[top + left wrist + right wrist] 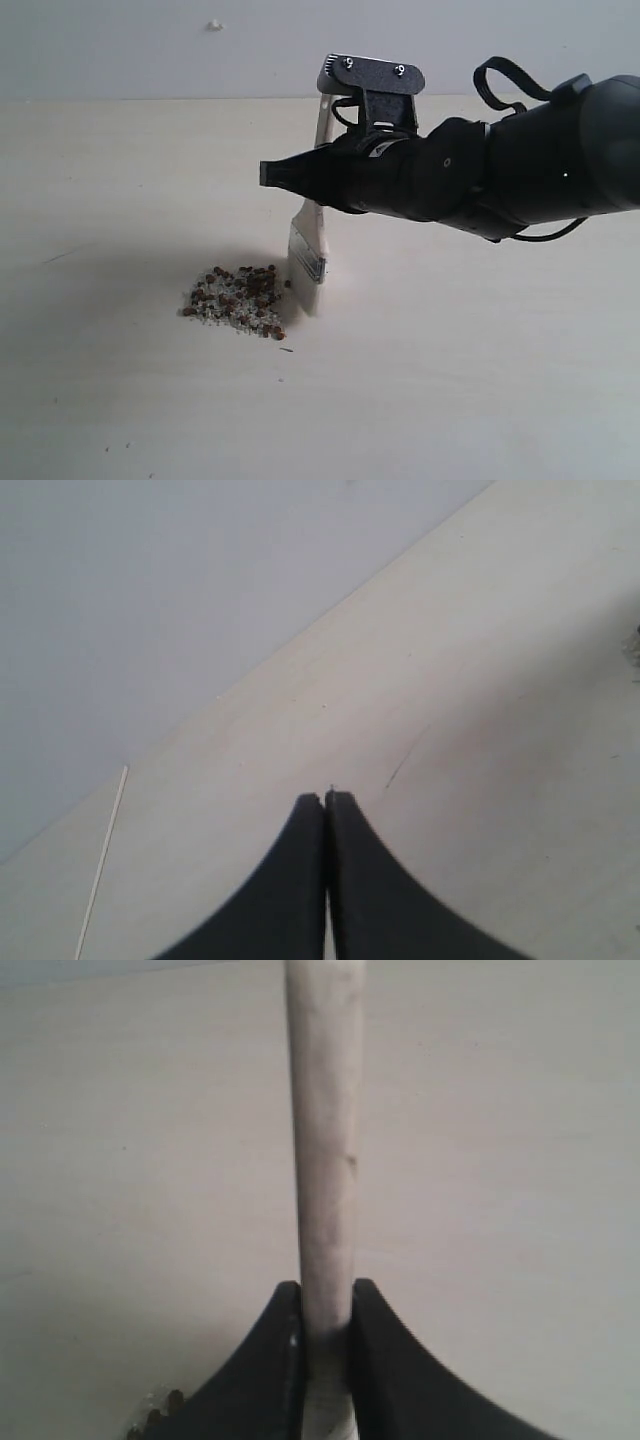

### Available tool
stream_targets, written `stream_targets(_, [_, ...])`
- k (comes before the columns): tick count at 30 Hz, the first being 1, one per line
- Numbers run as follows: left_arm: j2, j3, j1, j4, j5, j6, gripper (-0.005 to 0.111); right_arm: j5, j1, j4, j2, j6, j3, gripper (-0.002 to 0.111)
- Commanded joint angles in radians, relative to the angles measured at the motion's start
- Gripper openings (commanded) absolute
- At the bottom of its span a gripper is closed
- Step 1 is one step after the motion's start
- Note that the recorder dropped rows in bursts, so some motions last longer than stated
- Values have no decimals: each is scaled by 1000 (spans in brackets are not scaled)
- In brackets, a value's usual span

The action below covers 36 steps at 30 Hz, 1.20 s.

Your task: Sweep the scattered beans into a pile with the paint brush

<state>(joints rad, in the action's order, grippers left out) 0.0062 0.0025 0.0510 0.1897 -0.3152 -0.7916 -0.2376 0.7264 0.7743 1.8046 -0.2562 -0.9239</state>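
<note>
The beans (pixel 236 301) lie gathered in one reddish-brown heap mixed with white crumbs on the pale table. The paint brush (pixel 306 258) stands nearly upright just right of the heap, its off-white bristles on the table. My right gripper (pixel 285 175) reaches across from the right and is shut on the brush's cream handle (pixel 324 1160), which runs up between the two black fingers (pixel 270 1360). A few beans (pixel 160 1405) peek out beside that gripper. My left gripper (pixel 326 796) is shut on nothing, hovering over bare table away from the heap.
A thin dark scratch (pixel 62 255) marks the table at the left, and a small speck (pixel 286 349) lies just below the heap. The table's far edge meets a grey wall (pixel 150 50).
</note>
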Motion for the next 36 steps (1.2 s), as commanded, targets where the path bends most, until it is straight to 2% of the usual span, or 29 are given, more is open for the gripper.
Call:
stream_targets(1, [-6, -2, -1, 8, 7, 9, 0, -68, 44, -5, -5, 22, -1, 0])
stream_targets(10, [-6, -2, -1, 8, 7, 9, 0, -71, 52, 106, -113, -204, -1, 0])
stream_targets(14, [-6, -2, -1, 8, 7, 9, 0, -52, 52, 288, -180, -437, -1, 0])
stream_targets(16, [-6, -2, -1, 8, 7, 9, 0, -51, 52, 549, -228, -718, -1, 0])
stream_targets(17, [-6, -2, -1, 8, 7, 9, 0, -42, 52, 747, -266, -1037, -1, 0])
stream_targets(18, [-6, -2, -1, 8, 7, 9, 0, -42, 47, 897, -285, -1210, -1, 0])
stream_targets(19, [-6, -2, -1, 8, 7, 9, 0, -52, 33, 970, -317, -1379, 11, 0])
stream_targets(23, [-6, -2, -1, 8, 7, 9, 0, -26, -29, 970, -374, -1392, 47, 0])
stream_targets(25, [-6, -2, -1, 8, 7, 9, 0, -22, -47, 970, -381, -1526, 49, 0])
stream_targets(26, [-6, -2, -1, 8, 7, 9, 0, -91, -49, 970, -381, -1736, 49, 0])
stream_targets(27, [-6, -2, -1, 8, 7, 9, 0, -151, -49, 970, -379, -1839, 49, 0])
stream_targets(29, [-6, -2, -1, 8, 7, 9, 0, -399, -62, 939, -375, -1861, 49, 0])
stream_targets(31, [-6, -2, -1, 8, 7, 9, 0, -525, -95, 920, -374, -1861, 49, 0])
stream_targets(36, [-6, -2, -1, 8, 7, 9, 0, -635, -250, 970, -361, -1861, 58, 0])
